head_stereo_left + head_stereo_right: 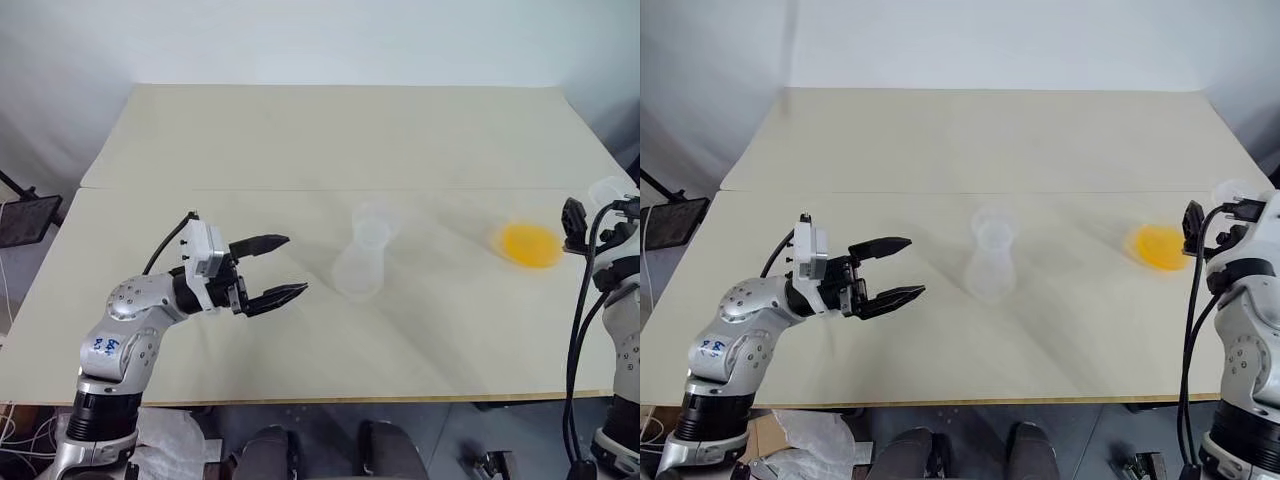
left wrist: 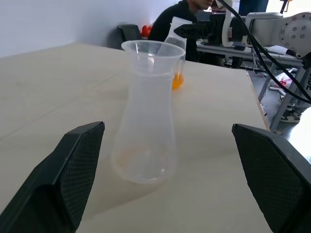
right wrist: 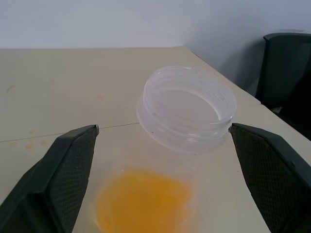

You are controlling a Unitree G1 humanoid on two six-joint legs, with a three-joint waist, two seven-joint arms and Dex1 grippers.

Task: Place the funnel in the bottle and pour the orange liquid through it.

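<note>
the bottle (image 1: 360,262) stands upright near the middle of the pale surface (image 1: 300,140), a clear conical flask with a wide round cup seated in its neck, which looks like the funnel (image 1: 372,228); the clear walls make it hard to tell cup from rim. the left wrist view shows that cup sitting on top of the neck and a faint orange trace at the flask's bottom.

the left gripper (image 1: 283,266) hovers above the surface to the robot's left of the bottle, its two black fingers spread wide and pointed toward the bottle, apart from it and holding nothing.

the orange liquid (image 1: 530,244) lies as a shallow bright pool in the base of a second clear flask (image 3: 187,109), which stands near the surface's right edge, well apart from the bottle. in the right wrist view the right gripper (image 3: 165,179) has its fingers (image 3: 68,170) set wide on either side of this flask's neck, and whether they touch it cannot be told.

a person in dark clothing (image 2: 182,19) sits in the background of the left wrist view.
</note>
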